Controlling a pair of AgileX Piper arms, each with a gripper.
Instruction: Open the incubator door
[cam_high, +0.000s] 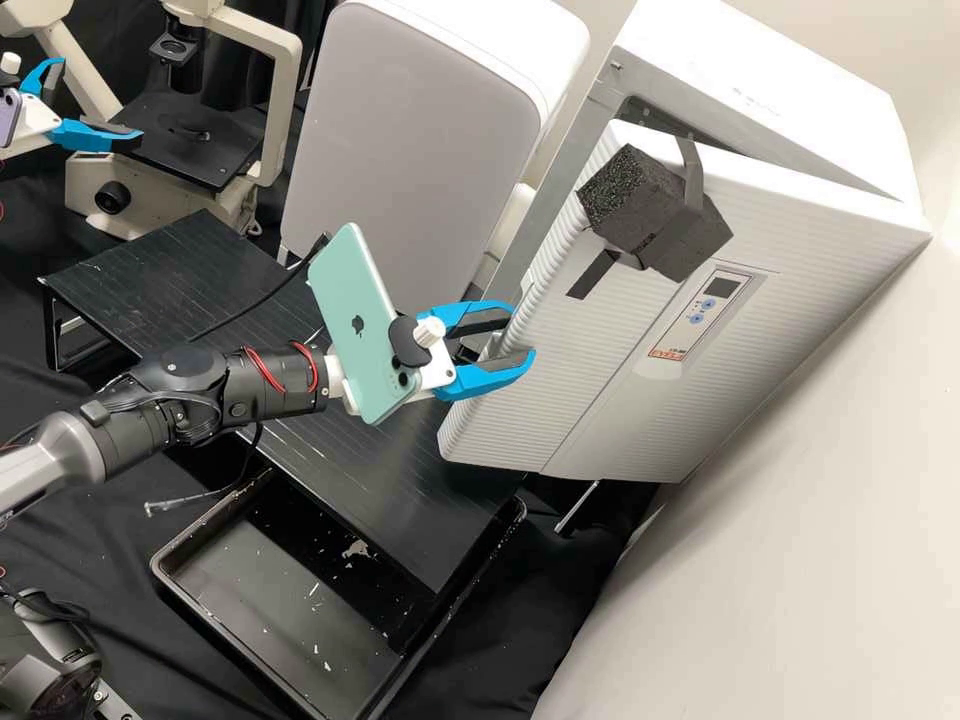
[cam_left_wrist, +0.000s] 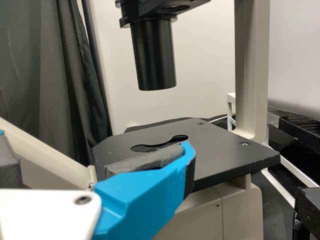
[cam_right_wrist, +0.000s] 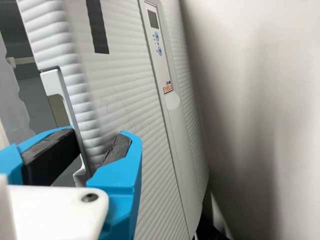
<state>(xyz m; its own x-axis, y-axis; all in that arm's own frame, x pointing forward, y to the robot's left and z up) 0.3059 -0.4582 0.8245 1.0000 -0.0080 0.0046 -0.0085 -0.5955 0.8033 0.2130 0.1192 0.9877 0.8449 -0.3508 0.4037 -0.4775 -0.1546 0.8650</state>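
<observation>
The high view slants down from farther off; up close, the left wrist view faces the microscope (cam_left_wrist: 225, 156) they share; the right, their shared incubator door (cam_right_wrist: 125, 90).

The door (cam_high: 620, 390) hides most of the incubator (cam_high: 745, 95) inside.

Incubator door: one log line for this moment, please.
incubator door: ajar | right gripper: at door's free edge | left gripper: open, by microscope

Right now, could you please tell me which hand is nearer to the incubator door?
The right hand is nearer, its fingers either side of the incubator door edge; the left hand is away by the microscope.
</observation>
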